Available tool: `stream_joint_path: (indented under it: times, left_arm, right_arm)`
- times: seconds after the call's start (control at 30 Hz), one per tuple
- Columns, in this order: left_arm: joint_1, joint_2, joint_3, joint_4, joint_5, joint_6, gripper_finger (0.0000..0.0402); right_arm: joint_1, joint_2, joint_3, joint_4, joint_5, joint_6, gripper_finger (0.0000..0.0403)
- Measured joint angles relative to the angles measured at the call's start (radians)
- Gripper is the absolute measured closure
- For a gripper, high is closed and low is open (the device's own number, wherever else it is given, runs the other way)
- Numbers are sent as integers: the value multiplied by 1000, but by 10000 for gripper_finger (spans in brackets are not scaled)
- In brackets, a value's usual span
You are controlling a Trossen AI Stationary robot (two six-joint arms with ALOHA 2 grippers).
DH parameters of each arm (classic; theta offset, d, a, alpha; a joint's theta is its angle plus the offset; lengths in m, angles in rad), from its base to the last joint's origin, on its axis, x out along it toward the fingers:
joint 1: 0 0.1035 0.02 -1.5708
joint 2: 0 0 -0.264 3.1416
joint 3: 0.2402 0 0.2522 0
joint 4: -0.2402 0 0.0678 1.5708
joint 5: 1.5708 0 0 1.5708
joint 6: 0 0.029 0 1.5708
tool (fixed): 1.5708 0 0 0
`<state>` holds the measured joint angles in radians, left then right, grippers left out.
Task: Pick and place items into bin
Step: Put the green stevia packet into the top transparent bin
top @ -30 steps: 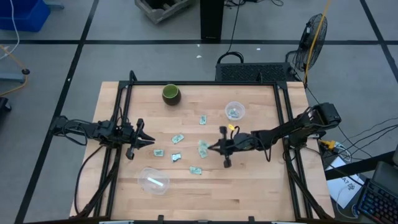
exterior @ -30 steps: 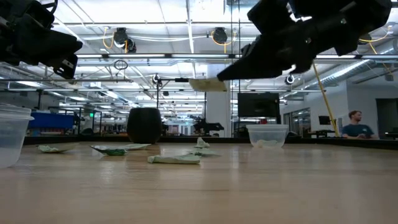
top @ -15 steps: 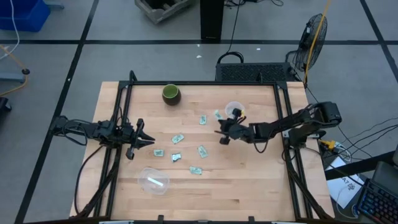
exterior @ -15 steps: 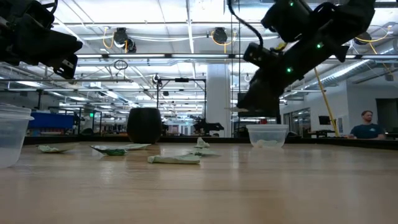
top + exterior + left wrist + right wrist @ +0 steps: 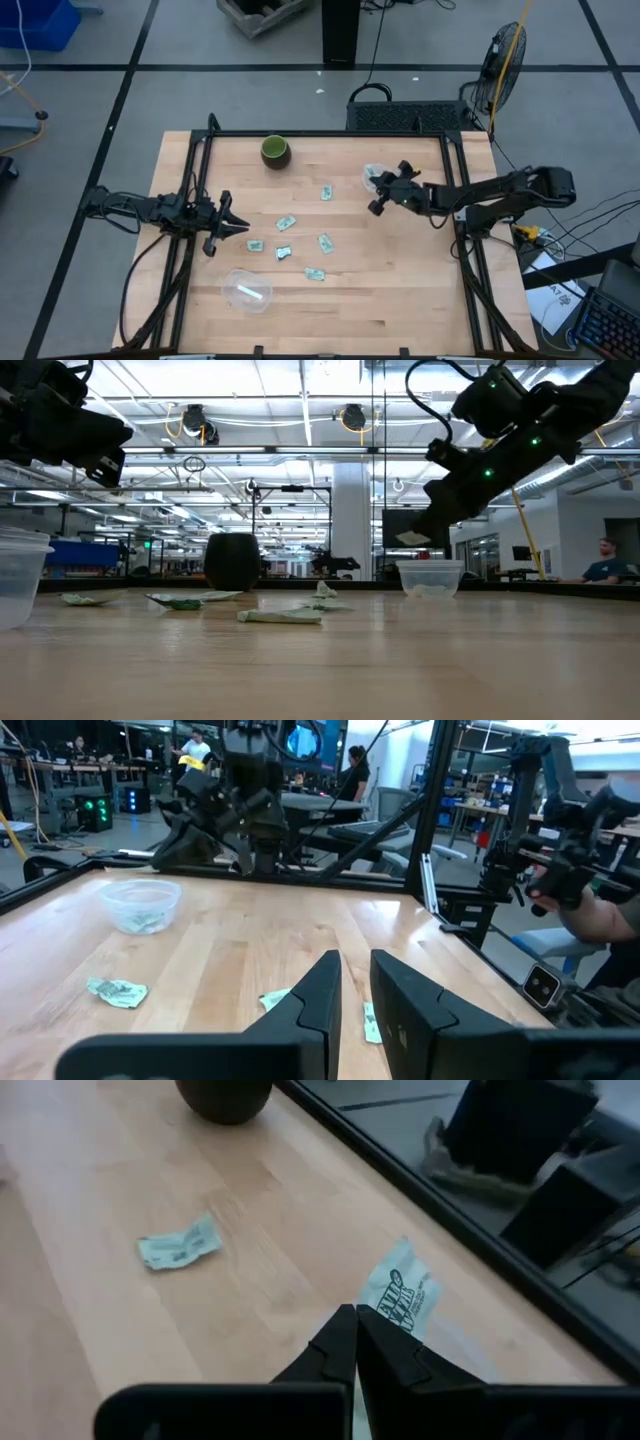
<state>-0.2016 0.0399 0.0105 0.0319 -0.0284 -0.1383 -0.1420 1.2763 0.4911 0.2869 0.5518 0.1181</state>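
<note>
The right tool (image 5: 357,1342), pinching a packet (image 5: 397,1300), hovers over the clear cup (image 5: 430,578).

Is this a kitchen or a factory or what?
Probably a robot lab or workshop, not a kitchen. Two robot arms work at a wooden table in a black frame, the right tool pinching a small packet. Behind are monitors, cables and a person at a desk under bright ceiling lights.
</note>
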Motion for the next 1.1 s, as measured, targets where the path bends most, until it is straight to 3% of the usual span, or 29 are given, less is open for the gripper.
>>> stream_joint_path:
  times: [0.4,0.97,1.1]
  left_arm:
    - [0,0,0,0,0,0,341]
    - [-1,0,0,0,0,0,341]
    - [-1,0,0,1,0,0,341]
  right_arm:
    - [-49,-8,-41,0,-34,54,401]
    - [-47,-8,-41,45,-59,50,355]
    - [-24,-8,-41,132,-155,-5,346]
